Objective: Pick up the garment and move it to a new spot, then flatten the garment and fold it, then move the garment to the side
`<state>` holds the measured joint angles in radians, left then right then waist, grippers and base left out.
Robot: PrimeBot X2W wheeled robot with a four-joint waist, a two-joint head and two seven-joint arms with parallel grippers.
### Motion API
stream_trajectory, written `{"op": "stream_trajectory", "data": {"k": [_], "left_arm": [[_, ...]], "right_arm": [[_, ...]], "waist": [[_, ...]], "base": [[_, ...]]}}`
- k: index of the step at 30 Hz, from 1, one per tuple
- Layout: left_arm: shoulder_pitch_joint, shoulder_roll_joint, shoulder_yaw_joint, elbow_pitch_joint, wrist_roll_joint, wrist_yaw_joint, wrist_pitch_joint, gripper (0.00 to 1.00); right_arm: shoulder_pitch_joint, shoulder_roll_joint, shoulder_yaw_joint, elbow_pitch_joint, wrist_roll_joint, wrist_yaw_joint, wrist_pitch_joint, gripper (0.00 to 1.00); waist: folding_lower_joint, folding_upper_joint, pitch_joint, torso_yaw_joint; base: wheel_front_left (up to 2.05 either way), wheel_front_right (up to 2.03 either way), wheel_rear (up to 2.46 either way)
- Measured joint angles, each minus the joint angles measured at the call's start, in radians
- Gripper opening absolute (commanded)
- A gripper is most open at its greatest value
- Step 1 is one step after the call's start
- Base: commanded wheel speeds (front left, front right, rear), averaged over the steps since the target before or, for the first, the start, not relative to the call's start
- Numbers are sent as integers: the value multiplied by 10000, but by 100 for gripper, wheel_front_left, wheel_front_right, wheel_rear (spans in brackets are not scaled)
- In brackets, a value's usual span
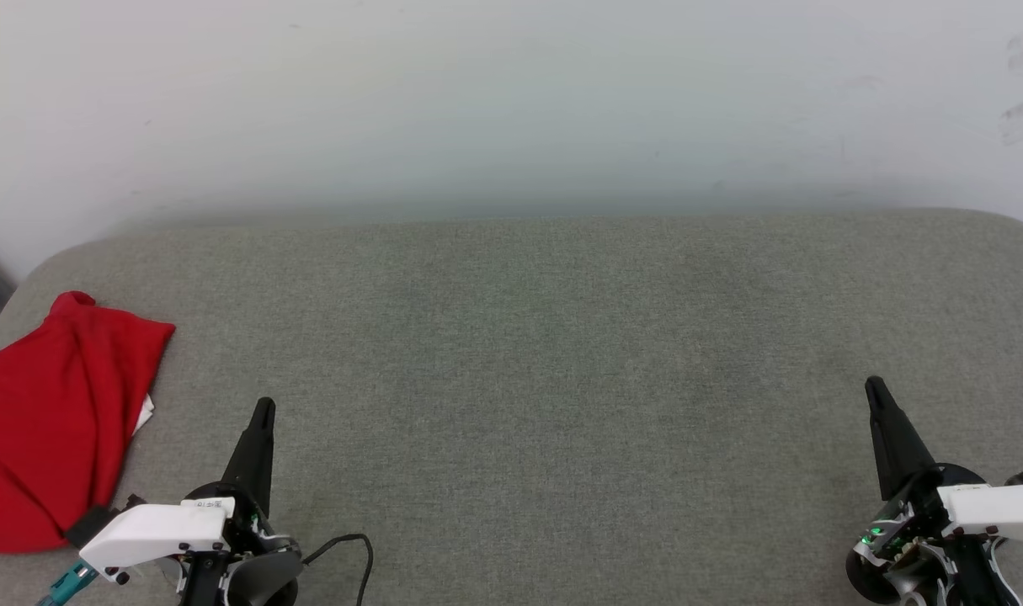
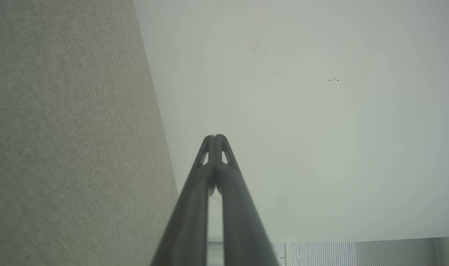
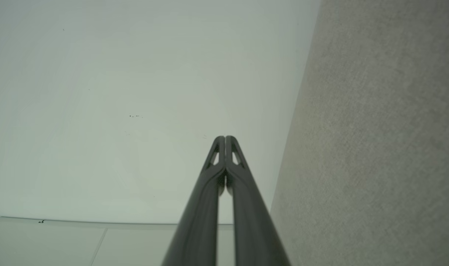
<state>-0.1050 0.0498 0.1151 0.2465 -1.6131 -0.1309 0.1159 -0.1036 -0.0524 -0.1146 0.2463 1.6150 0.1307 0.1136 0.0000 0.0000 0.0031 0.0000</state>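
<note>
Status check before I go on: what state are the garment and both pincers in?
garment: loosely bundled and creased, lying on the grey surface at far left, held by nothing.
left pincer: shut, empty, beside the garment.
right pincer: shut, empty, at far right.

Garment (image 1: 52, 421): a red shirt lying in a loosely folded, rumpled heap, plain red side up, at about 8 o'clock in the head view and cut by the frame's left edge. White fabric peeks out at its 3 o'clock edge, a white stripe at 9 o'clock. It rests on the grey cushion (image 1: 562, 379).
</note>
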Motion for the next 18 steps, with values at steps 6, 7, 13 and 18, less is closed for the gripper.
{"op": "stream_trajectory", "data": {"k": [6,7,13,18], "left_arm": [[0,0,0,0,0,0,0,0],[0,0,0,0,0,0,0,0],[0,0,0,0,0,0,0,0],[0,0,0,0,0,0,0,0]], "right_arm": [[0,0,0,0,0,0,0,0],[0,0,0,0,0,0,0,0],[0,0,0,0,0,0,0,0],[0,0,0,0,0,0,0,0]], "waist": [[0,0,0,0],[0,0,0,0],[0,0,0,0],[0,0,0,0]], "base": [[0,0,0],[0,0,0],[0,0,0],[0,0,0]]}}
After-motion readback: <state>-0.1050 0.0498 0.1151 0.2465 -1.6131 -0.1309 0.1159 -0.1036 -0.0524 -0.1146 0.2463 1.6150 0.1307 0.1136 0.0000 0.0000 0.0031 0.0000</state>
